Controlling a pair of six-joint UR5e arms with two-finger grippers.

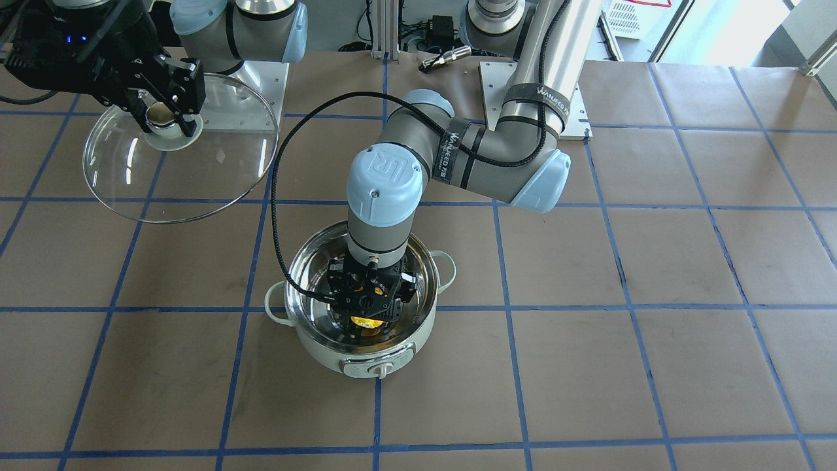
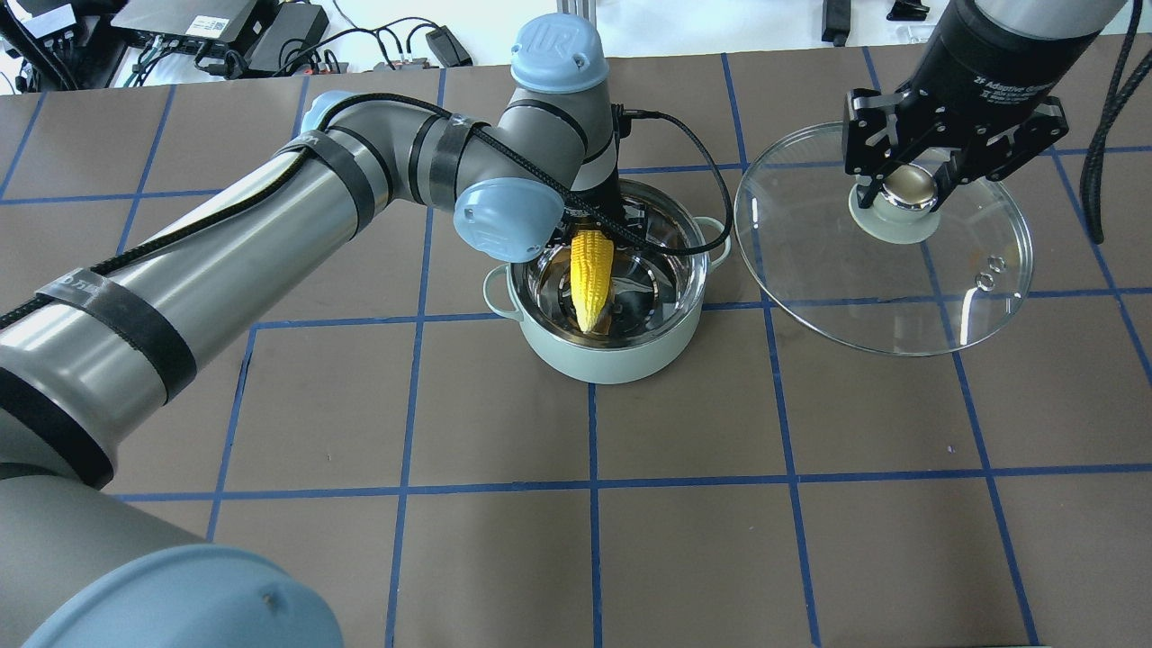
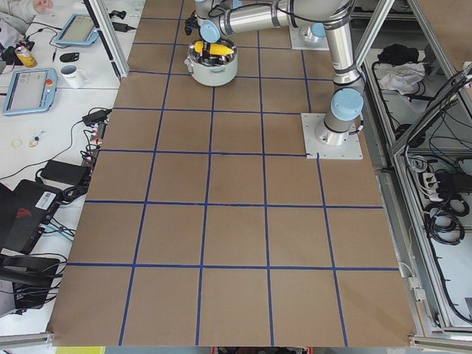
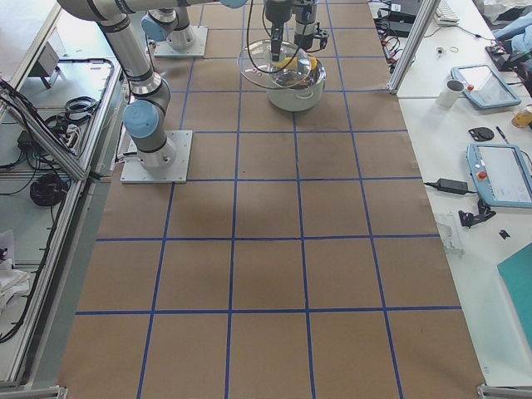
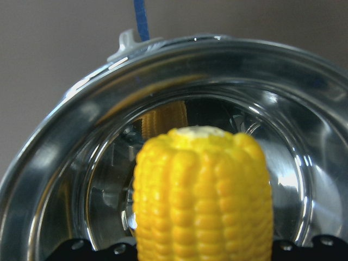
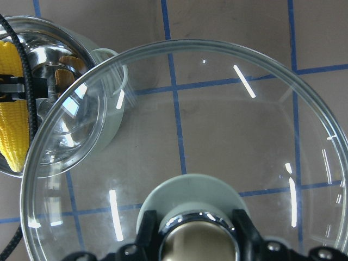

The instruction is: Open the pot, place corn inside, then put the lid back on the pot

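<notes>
The mint-green pot (image 2: 621,360) stands open at the table's middle; it also shows in the front view (image 1: 399,347). My left gripper (image 1: 367,315) reaches down into it and is shut on the yellow corn (image 2: 589,274), which hangs tilted, tip down, inside the steel bowl. The left wrist view shows the corn (image 5: 202,190) close up over the pot's interior (image 5: 272,81). My right gripper (image 2: 904,189) is shut on the gold knob of the glass lid (image 2: 891,297) and holds it about level in the air beside the pot. The lid (image 6: 217,109) fills the right wrist view.
The table is brown paper with a blue tape grid. My left arm's elbow and a black cable (image 2: 702,171) arch over the pot's far side. The arm bases (image 1: 536,98) stand at the robot's edge. Cables and electronics (image 2: 225,36) lie beyond the far edge.
</notes>
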